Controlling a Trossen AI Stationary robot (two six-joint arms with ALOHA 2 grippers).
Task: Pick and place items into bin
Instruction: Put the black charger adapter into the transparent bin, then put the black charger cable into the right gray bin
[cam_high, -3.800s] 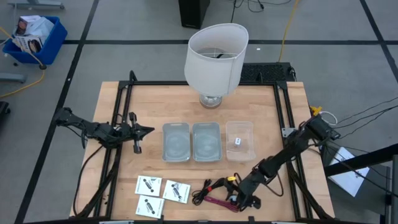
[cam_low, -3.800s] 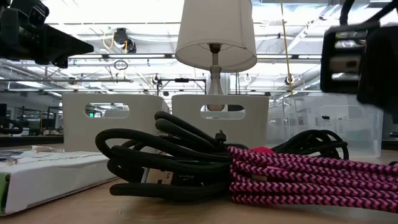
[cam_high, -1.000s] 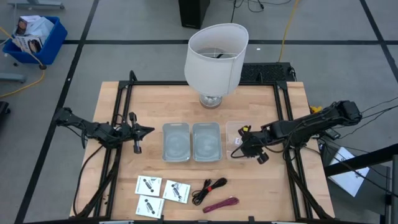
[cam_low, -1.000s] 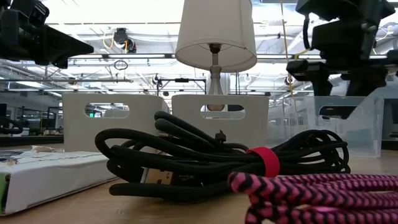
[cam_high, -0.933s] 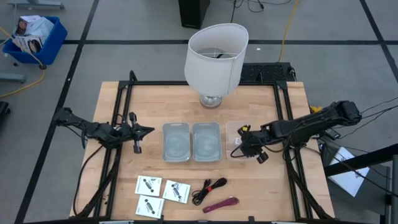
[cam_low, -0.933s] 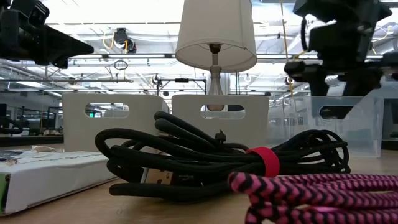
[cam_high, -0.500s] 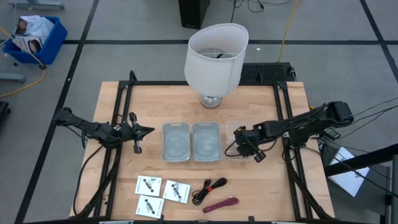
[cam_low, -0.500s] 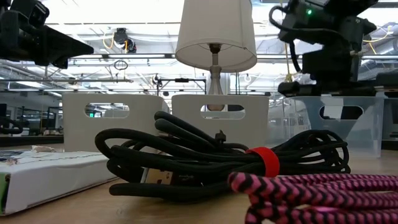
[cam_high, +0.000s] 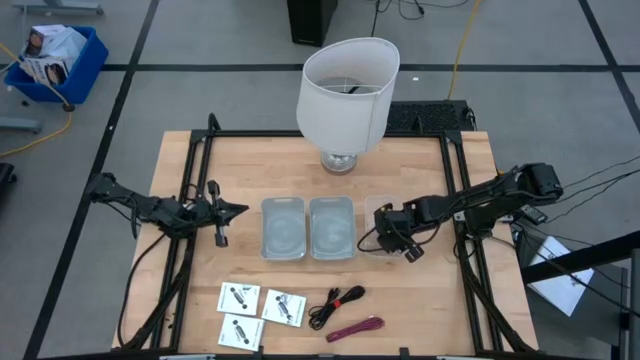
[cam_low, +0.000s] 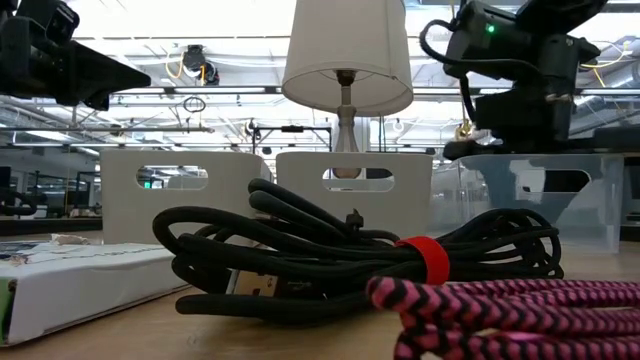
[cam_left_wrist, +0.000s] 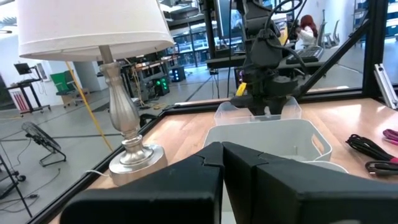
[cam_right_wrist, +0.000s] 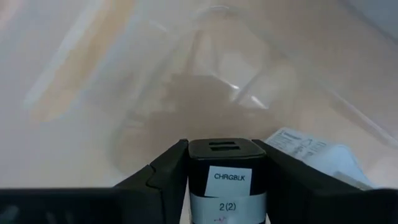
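Note:
My right gripper (cam_high: 388, 232) hangs over the right-hand clear bin (cam_high: 398, 208), shut on a small black block with a white label (cam_right_wrist: 227, 152). Below it, a small white labelled thing (cam_right_wrist: 305, 149) lies on the bin's floor. Three white square packets (cam_high: 239, 297), (cam_high: 284, 307), (cam_high: 239, 331) lie flat near the table's near edge. The coiled black cable (cam_high: 337, 302) and the red cable (cam_high: 355, 328) lie right of them. In the low view the black cable (cam_low: 330, 260) sits behind the red cable (cam_low: 500, 310). My left gripper (cam_high: 238, 209) waits shut at the table's left. My right gripper pinches the black block between its two fingers (cam_right_wrist: 165, 168), one on each opposite side wall (cam_right_wrist: 194, 163). The fingers come from above, pointing down into the bin. The block is lifted clear, its slotted end (cam_right_wrist: 225, 147) facing away from the wrist.
Two grey-white bins (cam_high: 283, 227), (cam_high: 331, 227) stand left of the right-hand one. A big lamp with a white shade (cam_high: 348, 85) stands behind them on its metal foot (cam_high: 340, 160). Bare wood lies between the bins and the packets.
My right gripper has moved from the cables near the table's near edge to over the right-hand bin. The red cable has shifted a little, but the black cable and packets have not moved.

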